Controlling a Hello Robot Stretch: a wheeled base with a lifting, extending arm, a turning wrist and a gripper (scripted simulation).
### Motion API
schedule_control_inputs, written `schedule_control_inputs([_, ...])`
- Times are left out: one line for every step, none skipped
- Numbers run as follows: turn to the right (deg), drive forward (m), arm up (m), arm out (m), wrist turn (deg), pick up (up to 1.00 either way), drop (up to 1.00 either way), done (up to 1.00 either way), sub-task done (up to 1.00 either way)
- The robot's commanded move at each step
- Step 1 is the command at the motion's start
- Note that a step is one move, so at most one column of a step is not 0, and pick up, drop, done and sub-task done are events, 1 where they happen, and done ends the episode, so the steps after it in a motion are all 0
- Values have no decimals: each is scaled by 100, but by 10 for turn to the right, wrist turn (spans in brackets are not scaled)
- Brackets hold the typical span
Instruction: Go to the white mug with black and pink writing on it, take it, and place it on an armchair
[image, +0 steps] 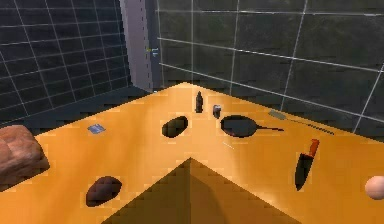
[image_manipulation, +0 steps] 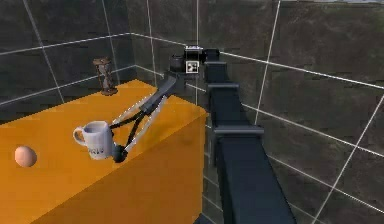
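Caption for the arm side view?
Dark claw at the white mug with dark writing, standing on the glossy orange countertop.

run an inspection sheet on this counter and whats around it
surface: orange countertop, flat, things scattered on it
job's things: white mug upright near the countertop's edge, dark marks on its side
clutter: bread loaf, frying pan, knife, egg, dark bottle, small hourglass
grippers: gripper at the mug; cannot tell whether it holds anything
cables: nothing seen
surroundings: dark tiled walls
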Motion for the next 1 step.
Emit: schedule_control_inputs([0,0,0,-40,0,0,0,0,0])
